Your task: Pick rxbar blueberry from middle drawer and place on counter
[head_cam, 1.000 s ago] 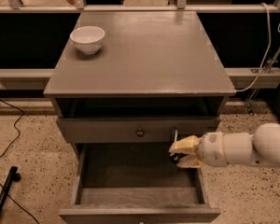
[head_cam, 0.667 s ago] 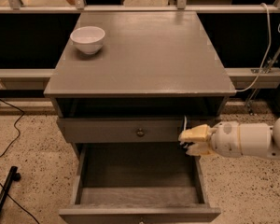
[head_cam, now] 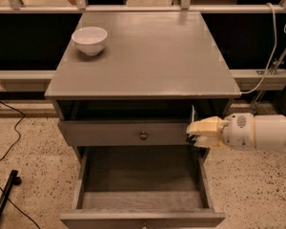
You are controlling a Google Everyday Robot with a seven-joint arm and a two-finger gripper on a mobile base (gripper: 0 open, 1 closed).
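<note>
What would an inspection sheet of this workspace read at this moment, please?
Surface: counter, grey with worn edges, carries a white bowl at its back left.
Job's things: middle drawer pulled open, no bar seen on its floor. The rxbar blueberry is not clearly seen; a thin strip at the gripper may be it.
Clutter: nothing seen.
Grippers: gripper at the right end of the upper drawer front, above the open drawer's right side.
Cables: white cable hanging at right; black cable on the floor at left.
Surroundings: speckled floor.
</note>
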